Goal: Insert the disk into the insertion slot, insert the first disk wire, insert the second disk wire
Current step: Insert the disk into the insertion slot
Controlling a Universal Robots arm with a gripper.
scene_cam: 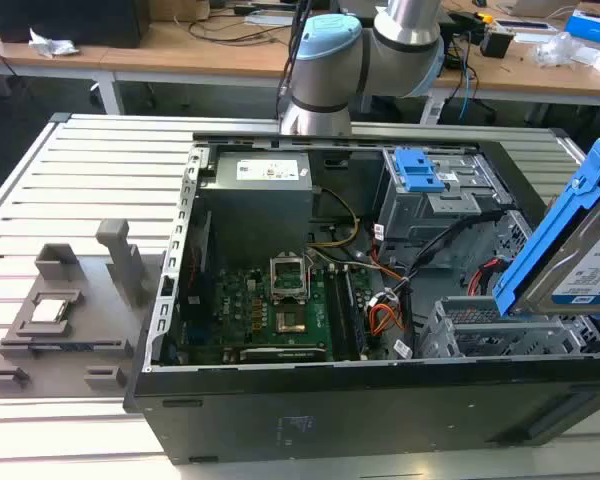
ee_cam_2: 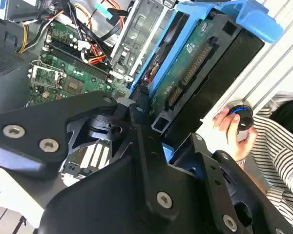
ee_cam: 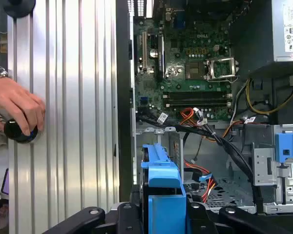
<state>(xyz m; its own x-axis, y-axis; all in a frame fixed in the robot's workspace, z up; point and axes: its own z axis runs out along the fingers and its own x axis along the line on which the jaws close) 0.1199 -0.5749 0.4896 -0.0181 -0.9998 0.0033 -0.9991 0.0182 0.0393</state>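
Room light bright, even and diffuse; shadows soft. Glare streaks the ribbed metal table in the first wrist view, and washes it near white in the second. Computer case interior dimmer. Well lit: the disk, blue carrier vivid.

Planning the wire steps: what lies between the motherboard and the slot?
Loose orange and black wires, seen in the exterior view between motherboard and slot.
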